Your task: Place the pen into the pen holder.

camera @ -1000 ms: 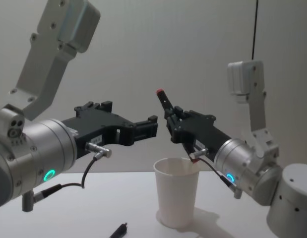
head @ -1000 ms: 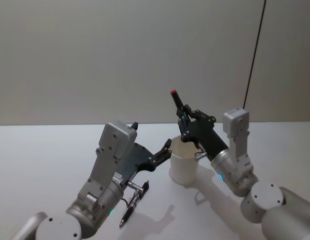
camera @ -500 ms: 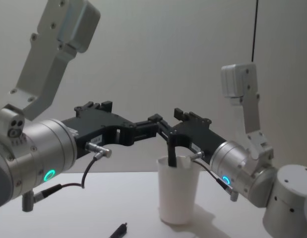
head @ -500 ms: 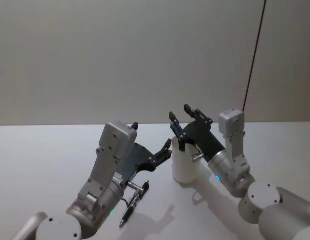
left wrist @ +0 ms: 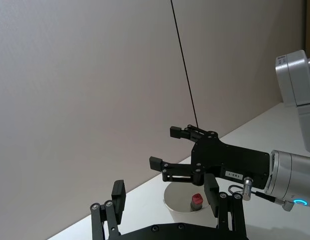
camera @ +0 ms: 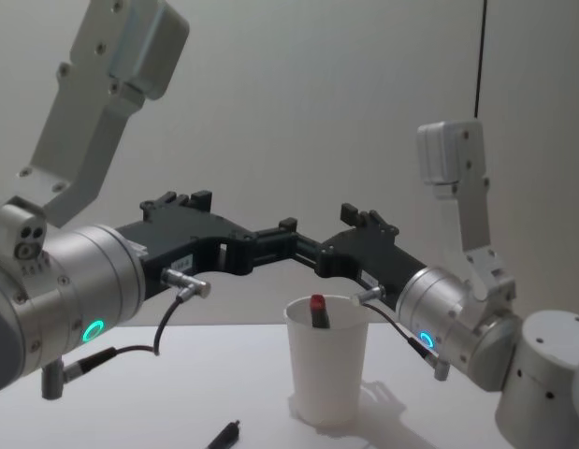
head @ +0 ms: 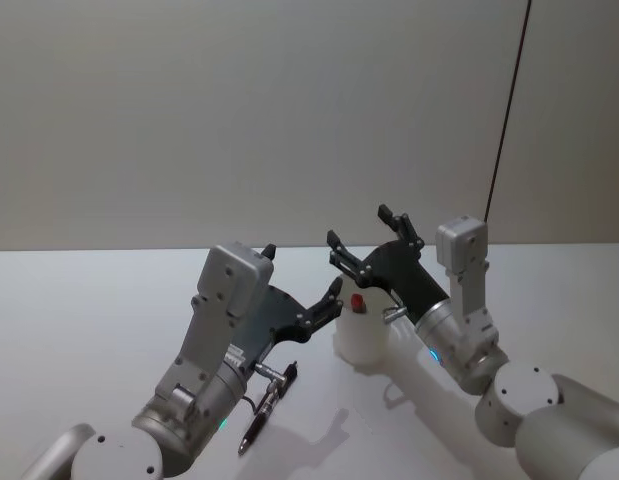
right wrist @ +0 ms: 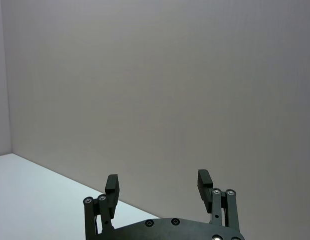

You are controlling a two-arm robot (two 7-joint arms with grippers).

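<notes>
The pen stands inside the pen holder (head: 361, 340), a white paper cup on the table; its red end (head: 357, 300) pokes up just above the rim, also plain in the chest view (camera: 317, 303). My right gripper (head: 362, 232) hovers just above the cup, open, with nothing between its fingers (right wrist: 158, 180). My left gripper (left wrist: 165, 190) is open too, held level beside the cup on its left, a fingertip (head: 335, 289) close to the rim.
A second black pen (head: 263, 408) lies on the white table (head: 89, 300) in front of the cup, beneath my left arm. A thin black cable (head: 509, 110) hangs down the plain wall behind.
My right gripper came down over the cup, opened and let the pen go; the pen dropped in. The gripper has since opened a little wider and the cup shifted slightly left.
</notes>
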